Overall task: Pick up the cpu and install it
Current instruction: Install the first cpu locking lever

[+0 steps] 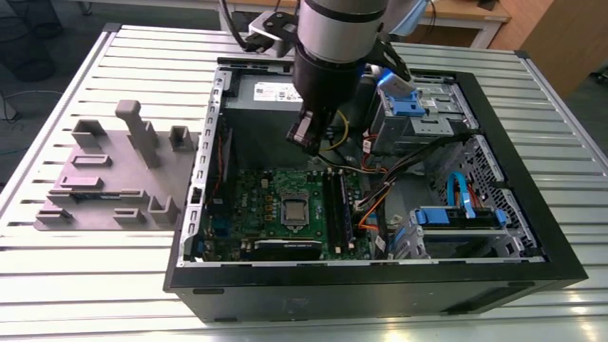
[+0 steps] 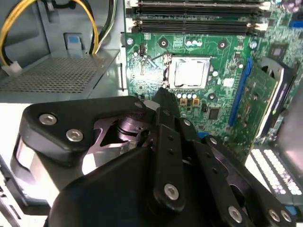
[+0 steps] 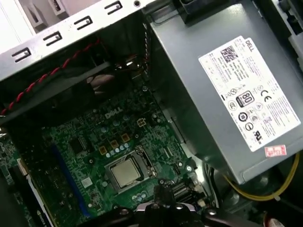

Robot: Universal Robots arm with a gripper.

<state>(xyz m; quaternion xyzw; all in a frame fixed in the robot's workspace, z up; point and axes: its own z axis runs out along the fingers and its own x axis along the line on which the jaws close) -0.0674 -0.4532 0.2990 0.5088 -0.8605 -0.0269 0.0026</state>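
The cpu (image 1: 295, 211) (image 2: 191, 72) (image 3: 127, 170), a small silver square, lies flat in the metal-framed socket in the middle of the green motherboard (image 1: 252, 196), inside the open computer case (image 1: 380, 285). My gripper (image 1: 306, 139) (image 2: 163, 94) (image 3: 161, 191) hangs above the motherboard, nearer the power supply end of the case, well clear of the cpu and touching nothing. Nothing shows in its grasp.
A mauve-grey plastic tray (image 1: 105, 178) with upright blocks stands on the slatted table at the exterior view's left. Inside the case are the grey power supply (image 3: 227, 90), memory sticks (image 1: 334, 206), a card (image 1: 280, 249), blue drive cages (image 1: 456, 217) and loose cables (image 2: 28, 28).
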